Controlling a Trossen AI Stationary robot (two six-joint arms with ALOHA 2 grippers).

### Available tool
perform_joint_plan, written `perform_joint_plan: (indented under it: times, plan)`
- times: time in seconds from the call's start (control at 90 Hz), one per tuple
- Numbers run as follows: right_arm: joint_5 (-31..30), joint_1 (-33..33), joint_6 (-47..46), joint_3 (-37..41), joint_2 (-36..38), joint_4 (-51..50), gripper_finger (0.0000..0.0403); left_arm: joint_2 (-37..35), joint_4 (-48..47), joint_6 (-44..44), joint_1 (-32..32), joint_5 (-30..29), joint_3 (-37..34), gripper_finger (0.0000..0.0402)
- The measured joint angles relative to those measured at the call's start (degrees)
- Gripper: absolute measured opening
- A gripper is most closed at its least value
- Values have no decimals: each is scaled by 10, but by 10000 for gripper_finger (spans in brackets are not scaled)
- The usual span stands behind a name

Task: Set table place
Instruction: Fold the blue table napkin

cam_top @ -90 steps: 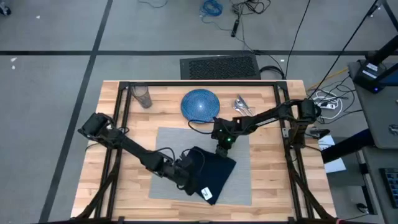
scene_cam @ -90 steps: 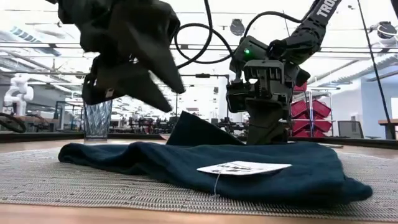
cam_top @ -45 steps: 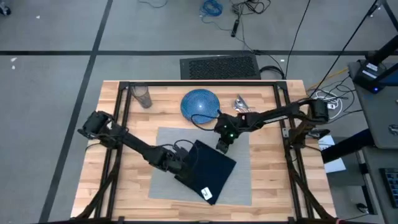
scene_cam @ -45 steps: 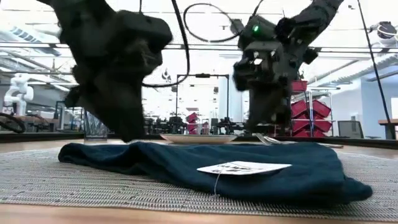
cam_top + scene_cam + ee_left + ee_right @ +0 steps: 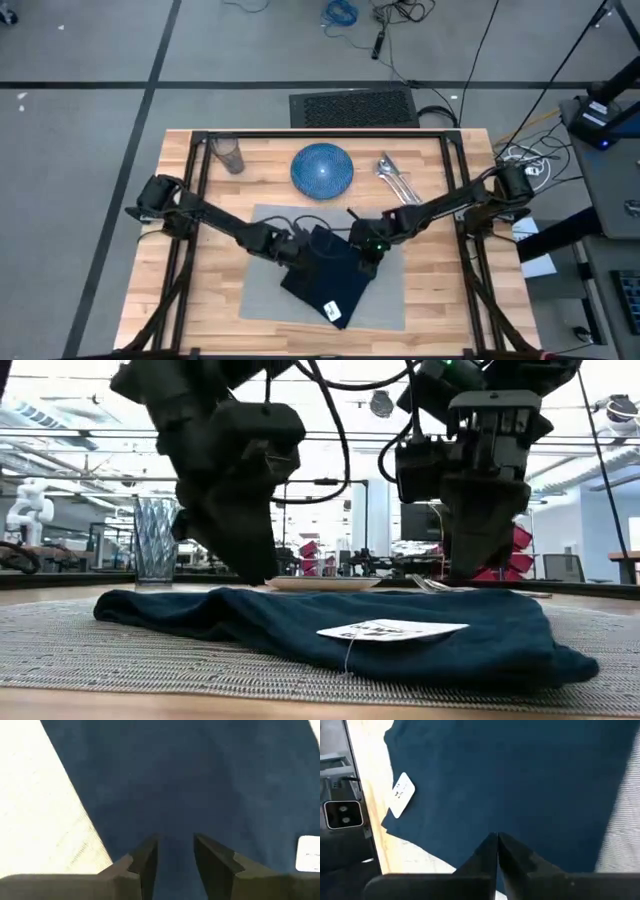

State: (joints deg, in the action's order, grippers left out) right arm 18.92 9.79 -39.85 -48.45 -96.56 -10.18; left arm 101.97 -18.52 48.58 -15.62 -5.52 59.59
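Overhead, the wooden table (image 5: 200, 300) carries a clear glass (image 5: 229, 155) near its far left corner, with the round blue plate (image 5: 322, 168) to its right and a cluster of silver cutlery (image 5: 394, 176) further right — all three sit on bare planks beyond the grey woven placemat (image 5: 262, 290). On the placemat lies the navy napkin (image 5: 330, 272), folded and turned at an angle, a white tag (image 5: 334, 313) showing at its near corner.

From the table's left side, the left gripper (image 5: 300, 243) reaches in low over the napkin's left far edge. Its wrist camera shows its two dark fingers (image 5: 147, 862) parted by a narrow gap, blue cloth directly beneath them and pale placemat weave to one side; nothing is clamped between them.

On the other side, the right gripper (image 5: 368, 258) comes from the table's right side and sits at the napkin's right edge. Its own camera shows the fingertips (image 5: 496, 851) pressed together with no gap, pointing down at the cloth — whether they touch it cannot be told.

At table height, both grippers hang just behind the napkin, the glass standing well off to the left.
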Motion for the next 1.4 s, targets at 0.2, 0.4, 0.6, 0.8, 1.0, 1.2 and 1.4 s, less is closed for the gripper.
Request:
perform_joint_plan:
  times: [0.2,0.4,0.6,0.8,1.0,1.2,1.4]
  plan:
    - [-10,5,-15,0,-23,11,0,13,0,-40,17,58,0,111]
    - [-4,5,-26,0,-36,15,0,38,28,-41,11,91,2,111]
    - [-6,4,-27,0,-36,18,0,53,71,-41,7,115,2,111]
    - [-9,-9,-24,0,-37,25,0,61,117,-40,6,134,1,111]
    - [1,-21,-17,0,-51,39,0,65,128,-39,6,138,1,111]
    - [32,-22,-25,-1,-78,85,0,72,149,-31,6,143,0,111]
    - [38,-30,-30,-1,-81,101,0,80,180,-24,6,152,0,111]
